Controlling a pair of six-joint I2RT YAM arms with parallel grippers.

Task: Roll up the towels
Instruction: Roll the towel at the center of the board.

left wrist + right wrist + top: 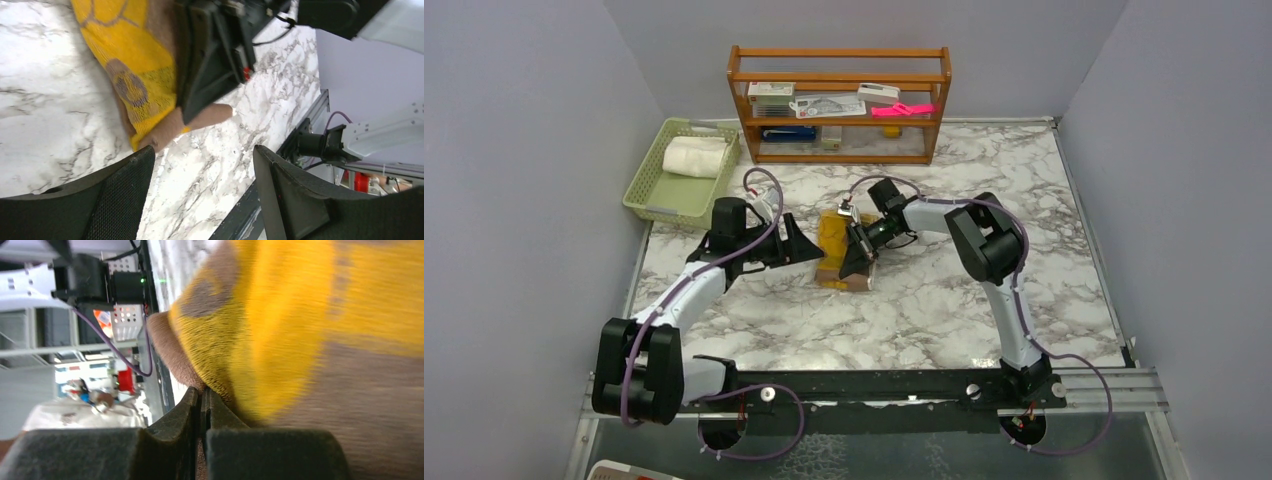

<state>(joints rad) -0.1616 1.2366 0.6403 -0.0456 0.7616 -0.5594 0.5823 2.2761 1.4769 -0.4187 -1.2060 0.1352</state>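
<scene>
The brown towel with mustard-yellow patches (836,240) lies partly folded on the marble table, mid-centre. My right gripper (860,262) is shut on its near edge; the right wrist view shows the pinched brown cloth (310,340) at the closed gripper (202,400). My left gripper (809,250) is open just left of the towel, raised over the table. In the left wrist view the towel (130,65) lies just beyond the open gripper (202,155), with the right gripper (210,65) on it. The cream-white towel (694,157) lies rolled in the green basket.
A green plastic basket (656,196) stands at the back left. A wooden shelf (839,100) with small items stands against the back wall. Grey walls enclose both sides. A black rail (874,385) runs along the near edge.
</scene>
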